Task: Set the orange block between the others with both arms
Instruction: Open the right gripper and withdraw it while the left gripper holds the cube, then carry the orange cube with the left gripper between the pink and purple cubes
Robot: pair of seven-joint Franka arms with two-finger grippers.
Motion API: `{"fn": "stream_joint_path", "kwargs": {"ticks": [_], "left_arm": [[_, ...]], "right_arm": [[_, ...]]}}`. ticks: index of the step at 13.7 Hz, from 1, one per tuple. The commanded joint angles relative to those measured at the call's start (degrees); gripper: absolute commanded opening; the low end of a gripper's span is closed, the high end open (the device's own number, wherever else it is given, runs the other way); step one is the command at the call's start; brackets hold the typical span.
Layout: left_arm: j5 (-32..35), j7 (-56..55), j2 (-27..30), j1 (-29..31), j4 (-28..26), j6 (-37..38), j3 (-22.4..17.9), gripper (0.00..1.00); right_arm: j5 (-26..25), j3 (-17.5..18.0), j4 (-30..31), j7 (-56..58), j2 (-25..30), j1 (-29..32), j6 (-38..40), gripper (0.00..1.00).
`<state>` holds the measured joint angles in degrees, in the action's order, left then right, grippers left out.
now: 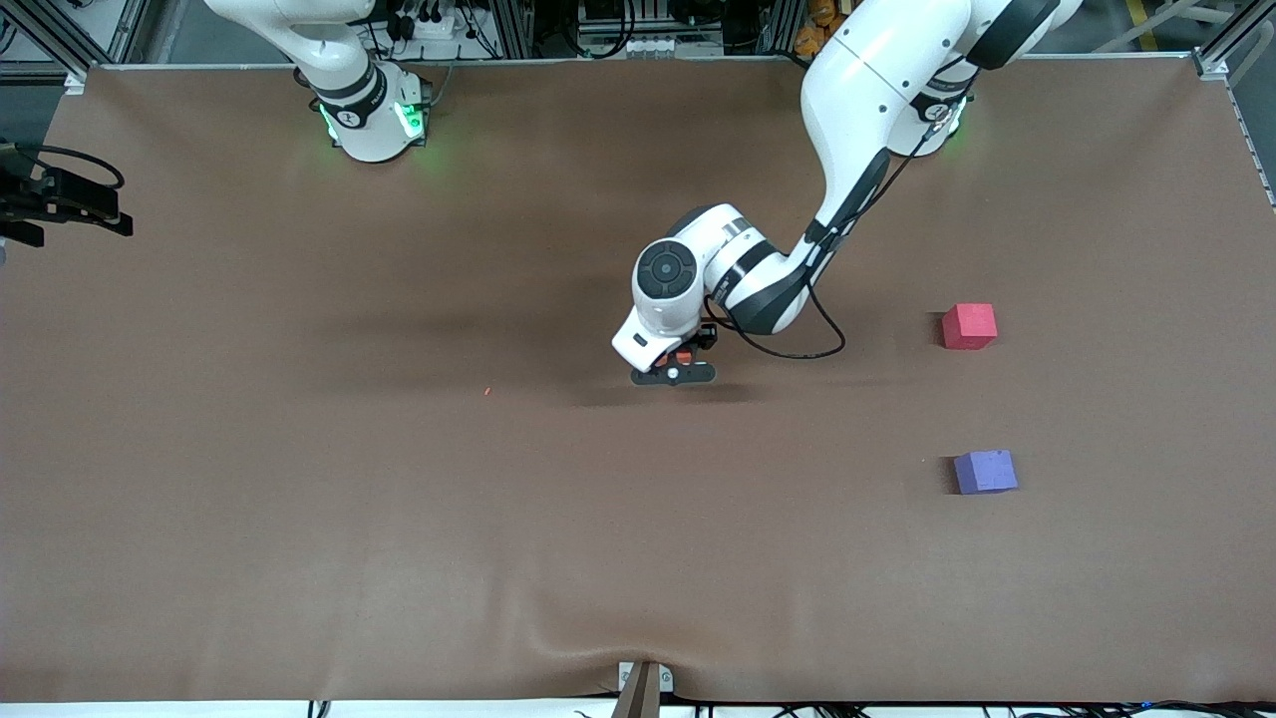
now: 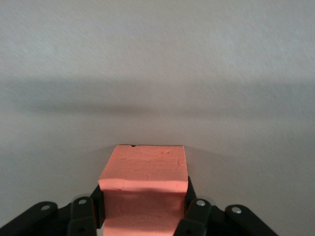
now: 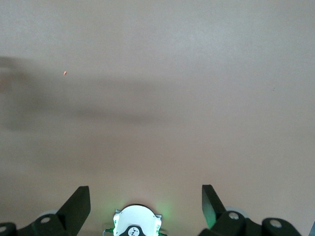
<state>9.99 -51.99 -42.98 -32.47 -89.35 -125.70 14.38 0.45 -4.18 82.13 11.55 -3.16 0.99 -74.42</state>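
Orange block [image 2: 143, 189] grasped in the left gripper [image 1: 681, 361] jaws, apparently resting on the desk [image 1: 399, 519].
Three cubes: orange, pinkish-red cube [image 1: 969, 326], purple-blue cube [image 1: 985, 472]; right gripper [image 3: 145, 204] waits, jaws released.

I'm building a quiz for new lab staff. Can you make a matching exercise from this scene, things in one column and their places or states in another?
Column one:
1. orange block
2. pinkish-red cube
3. purple-blue cube
4. right end effector

Column two:
A. open, over bare table
B. the one of the two free cubes nearer the front camera
C. gripped by the left end effector
D. the one of the two free cubes farther from the front camera

Pairs: 1-C, 2-D, 3-B, 4-A
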Motion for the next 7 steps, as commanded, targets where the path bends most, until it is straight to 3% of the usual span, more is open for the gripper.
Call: {"fn": "stream_joint_path", "kwargs": {"ticks": [1, 7], "left_arm": [[2.8, 1.7, 5.8, 4.5, -2.2, 4.7, 0.1, 0.0], [2.8, 27.3, 19.5, 21.5, -17.1, 5.6, 0.8, 0.0]], "right_arm": [[-1.3, 1.1, -0.2, 0.3, 0.7, 1.1, 0.9, 1.0], [-1.3, 1.1, 0.1, -0.1, 0.3, 1.3, 0.9, 1.0]]}}
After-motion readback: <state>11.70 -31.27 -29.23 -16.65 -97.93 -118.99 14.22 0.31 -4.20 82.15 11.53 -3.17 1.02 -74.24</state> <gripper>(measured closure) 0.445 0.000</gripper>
